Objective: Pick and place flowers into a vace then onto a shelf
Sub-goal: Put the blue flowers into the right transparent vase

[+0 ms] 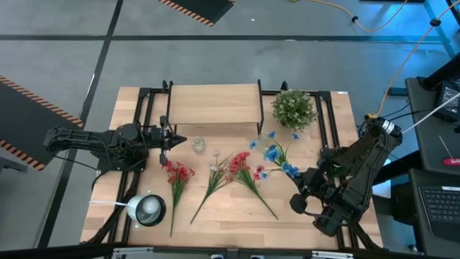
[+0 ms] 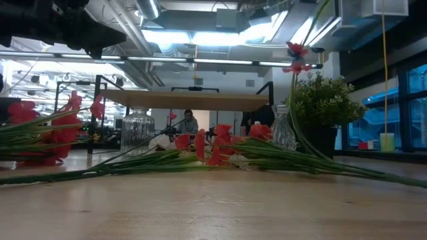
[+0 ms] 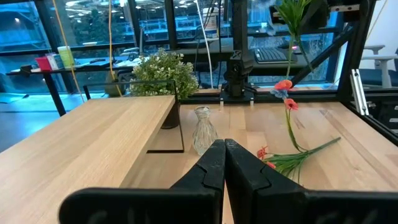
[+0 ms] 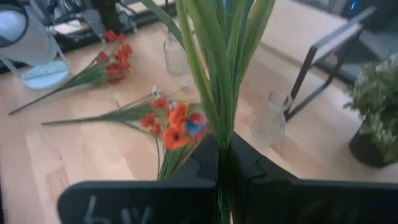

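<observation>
Care was the need: the right gripper [image 4: 219, 163], pinching the blue flower's [image 1: 277, 154] stem, held it above the table's right side and should, I judge, bring its tip plumb over the small ribbed glass vase [image 1: 198, 144] before the pale wooden shelf [image 1: 214, 105]. Three thin plastic-looking sprigs [image 1: 215, 176] lay on the table, and the left gripper [image 3: 224, 163] waited pressed together near the vase.

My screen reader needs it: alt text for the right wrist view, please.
The right gripper is shut on a green-stemmed sprig that rises straight up. Beyond lie red flowers on the tabletop, with two small glass vases.
</observation>
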You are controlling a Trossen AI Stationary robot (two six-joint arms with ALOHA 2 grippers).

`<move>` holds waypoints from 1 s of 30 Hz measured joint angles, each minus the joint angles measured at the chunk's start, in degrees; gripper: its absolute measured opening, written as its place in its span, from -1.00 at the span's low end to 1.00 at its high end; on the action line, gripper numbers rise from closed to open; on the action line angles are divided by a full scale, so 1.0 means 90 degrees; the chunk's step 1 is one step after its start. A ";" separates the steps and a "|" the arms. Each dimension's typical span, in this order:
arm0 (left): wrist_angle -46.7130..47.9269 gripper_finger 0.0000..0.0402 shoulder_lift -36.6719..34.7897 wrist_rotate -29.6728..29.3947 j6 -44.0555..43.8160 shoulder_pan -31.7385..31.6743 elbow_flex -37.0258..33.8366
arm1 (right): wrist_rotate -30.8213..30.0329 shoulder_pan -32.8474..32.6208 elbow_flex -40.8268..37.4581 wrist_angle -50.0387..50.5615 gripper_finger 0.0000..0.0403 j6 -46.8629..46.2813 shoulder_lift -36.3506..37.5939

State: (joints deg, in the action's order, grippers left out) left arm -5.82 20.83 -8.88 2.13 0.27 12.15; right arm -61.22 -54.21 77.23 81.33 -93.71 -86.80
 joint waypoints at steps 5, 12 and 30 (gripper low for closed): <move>0.0000 -0.98 0.0001 0.0000 0.0005 0.0000 0.0001 | -0.0449 -0.0031 0.0000 0.0266 -0.97 0.0056 0.0000; 0.0000 -0.98 0.0001 0.0002 0.0002 0.0000 0.0001 | -0.1014 -0.0045 0.0002 0.0426 -0.97 0.0141 0.0076; 0.0000 -0.98 0.0001 0.0002 0.0003 0.0000 0.0001 | -0.1658 -0.0047 0.0005 0.0255 -0.97 0.0492 0.0170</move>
State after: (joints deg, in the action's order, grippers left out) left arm -5.82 20.84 -8.86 2.16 0.27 12.16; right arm -76.14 -54.63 77.28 83.62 -89.27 -85.27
